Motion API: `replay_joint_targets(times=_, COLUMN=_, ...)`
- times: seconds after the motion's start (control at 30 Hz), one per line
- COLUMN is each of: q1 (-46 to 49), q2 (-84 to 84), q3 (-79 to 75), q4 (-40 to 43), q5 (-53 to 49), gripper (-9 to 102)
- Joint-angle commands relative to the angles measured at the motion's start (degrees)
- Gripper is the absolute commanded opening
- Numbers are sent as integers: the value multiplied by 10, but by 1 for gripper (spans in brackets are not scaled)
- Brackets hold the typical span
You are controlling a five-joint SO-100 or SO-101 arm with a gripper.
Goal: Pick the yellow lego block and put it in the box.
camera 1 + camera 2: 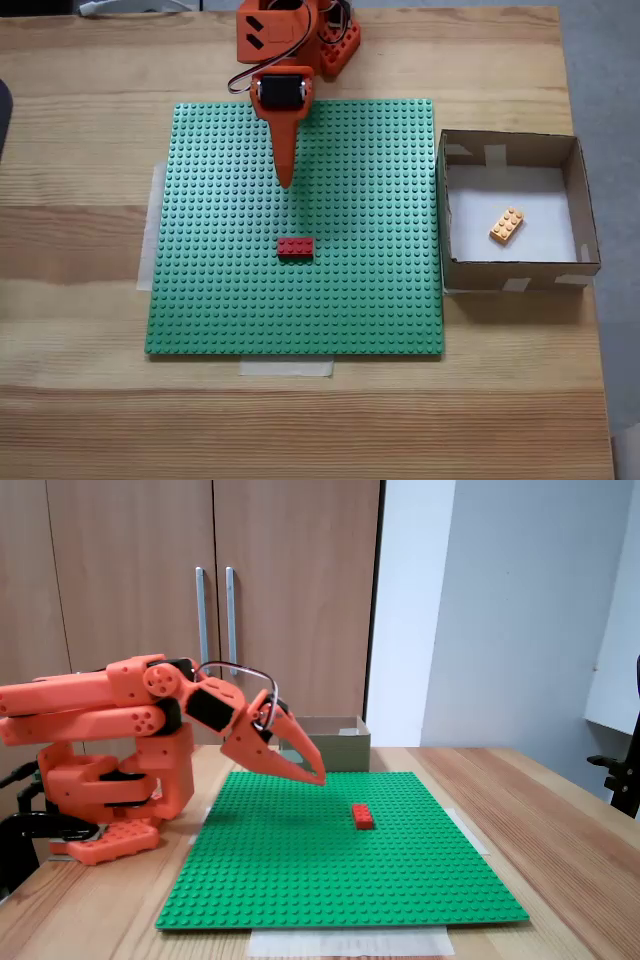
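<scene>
Yellow lego block (507, 225) lies tilted on the white floor of the box (515, 272), right of the green baseplate (220, 300) in a fixed view. Gripper (316, 775), fingers pressed together and empty, hovers above the baseplate, short of the red brick (295, 247).

Brightness: both fixed views are evenly and softly lit, with no dim corners.
Shadows, top-down view: the box (518, 268) casts a faint shadow on its white floor along the left wall; the red brick (295, 247) has only a thin dark edge.
Shadows, side view: a diffuse shadow lies on the green baseplate (330, 880) under the gripper (312, 771).
Glare: a mild sheen on the wooden table (560, 830) at the right of the frame.
Sharpness: both frames are moderately sharp; baseplate studds blur toward the far edge in the side view.
Distortion: straight lines show no marked bending at the edges.
</scene>
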State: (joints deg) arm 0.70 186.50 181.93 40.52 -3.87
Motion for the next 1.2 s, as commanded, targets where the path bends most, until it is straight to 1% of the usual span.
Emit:
replay_joint_targets(times=0.0, q1=1, q2=4, q3=4, q4=7, q5=-6, gripper=-1)
replay_joint_targets(times=0.63, q1=4, q2=4, q3=4, q4=47, q5=-23, gripper=-1)
replay_joint_targets(times=1.17, q1=4, q2=4, q3=4, q4=49, q5=-28, gripper=-1)
